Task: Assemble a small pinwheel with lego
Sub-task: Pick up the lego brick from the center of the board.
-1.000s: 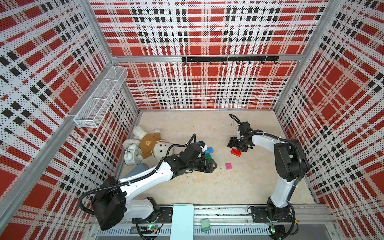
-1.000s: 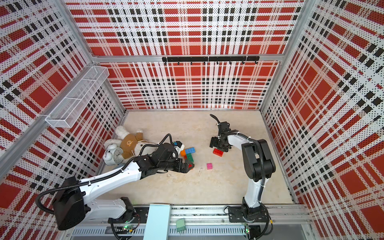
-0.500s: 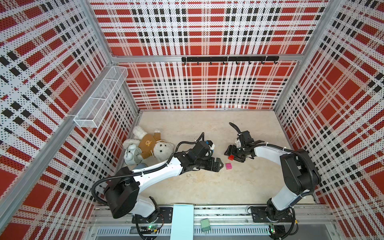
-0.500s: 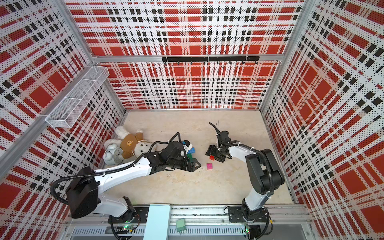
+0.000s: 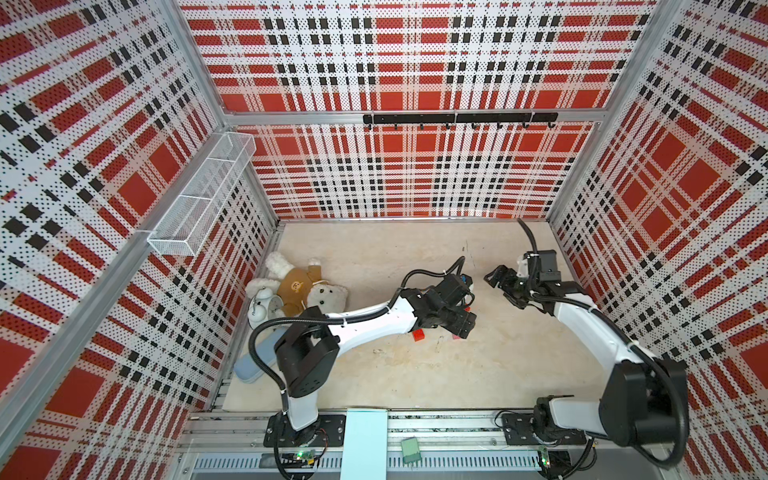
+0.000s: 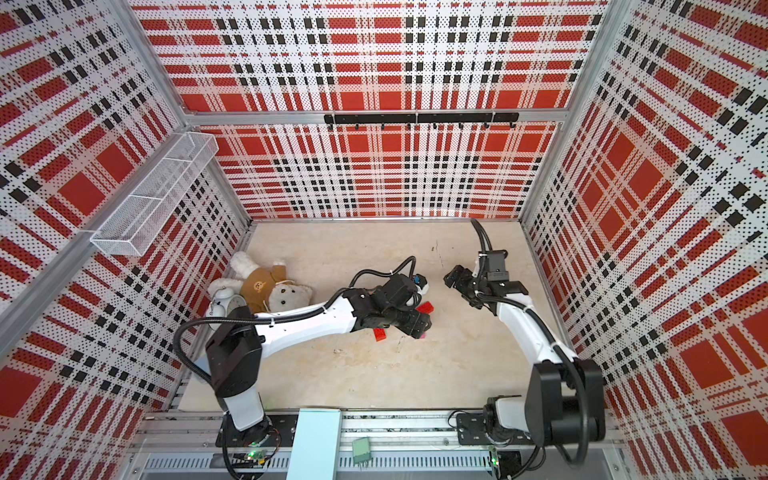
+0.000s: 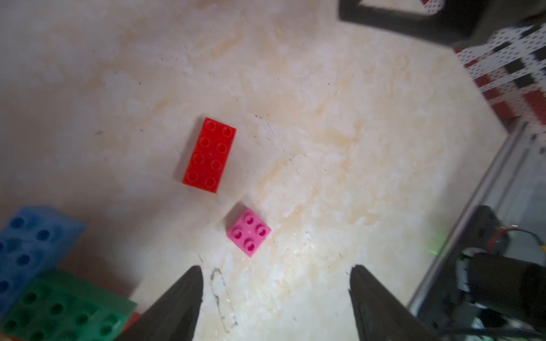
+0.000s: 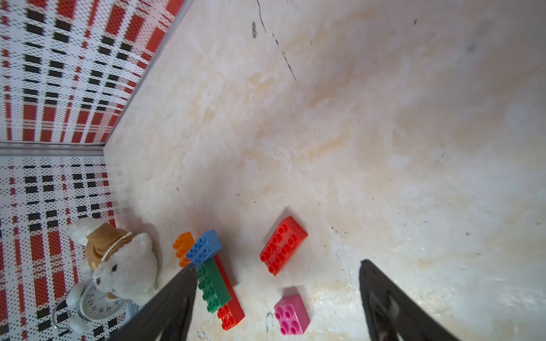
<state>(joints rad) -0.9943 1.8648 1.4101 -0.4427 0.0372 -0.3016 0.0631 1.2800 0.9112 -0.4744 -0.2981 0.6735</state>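
Found no finished pinwheel, only a partial stack [image 8: 206, 265] near the middle of the beige marbled tabletop [image 8: 384, 147]: a blue studded oblong brick [image 8: 204, 247] and a green studded oblong brick [image 8: 212, 285] seated on a red studded base [image 8: 233, 311], a small orange studded brick [image 8: 183, 248] touching the blue one, presumably the first arms. Observed a loose red studded oblong brick [image 7: 209, 155] and a small pink studded square brick [image 7: 249, 231] lying flat, studs up, near each other but apart, close to the stack. Noted the left gripper [image 7: 274, 283] well above the tabletop, just short of the pink square, fingers [image 7: 177, 307] spread and empty; judged as lined up to take that centre piece. Noted the right gripper [image 5: 494, 278] held well apart from the bricks, fingers [image 8: 381, 295] likewise spread around nothing, apparently to leave working room. Recorded a white teddy bear in a brown shirt [image 8: 124, 259] and a white twin-bell alarm clock [image 8: 91, 304] by the wall, outside the work.
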